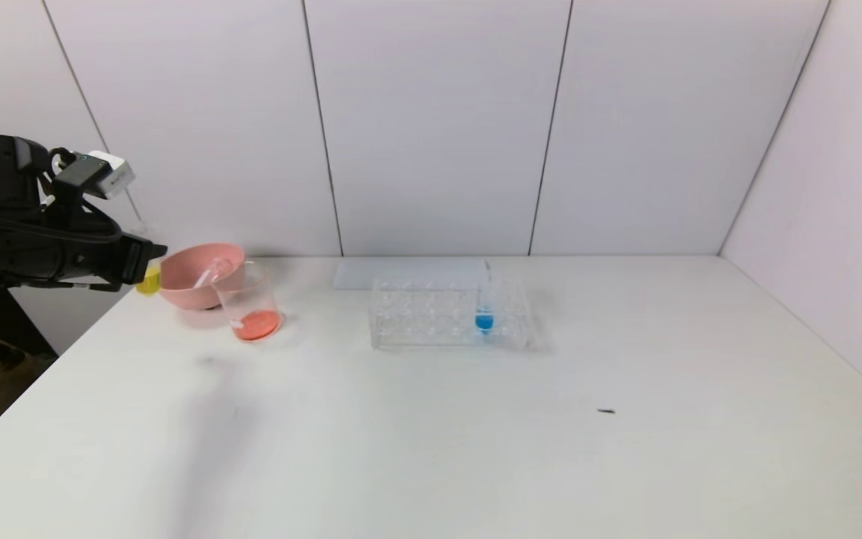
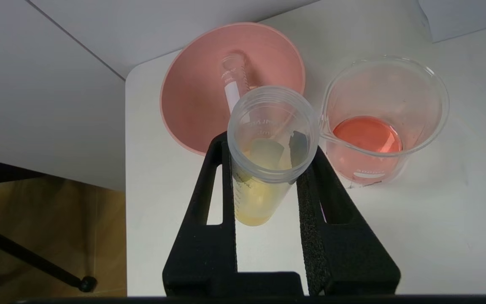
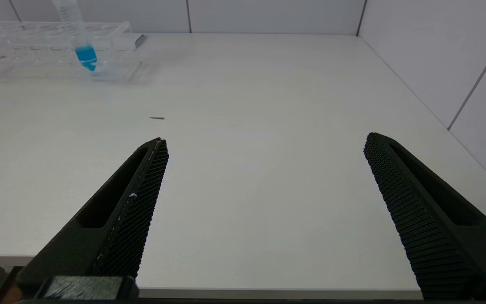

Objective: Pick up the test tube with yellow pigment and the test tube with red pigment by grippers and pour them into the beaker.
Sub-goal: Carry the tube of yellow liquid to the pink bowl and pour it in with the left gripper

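Observation:
My left gripper (image 2: 268, 145) is shut on the test tube with yellow pigment (image 2: 264, 185), which holds pale yellow liquid in its lower part, open mouth up. In the head view this gripper (image 1: 148, 260) hangs at the table's far left, just left of the pink bowl, with the yellow tip (image 1: 149, 284) showing below it. The beaker (image 1: 251, 292) stands right of the bowl with red-orange liquid at its bottom (image 2: 367, 135). The test tube with red pigment lies empty in the pink bowl. My right gripper (image 3: 264, 143) is open above the table's near edge.
A pink bowl (image 1: 184, 262) at the far left holds a clear, empty-looking tube (image 2: 232, 78). A clear tube rack (image 1: 431, 318) stands mid-table with a blue-liquid tube (image 1: 484, 311) in it. The table's left edge (image 2: 127, 190) runs close beside my left gripper.

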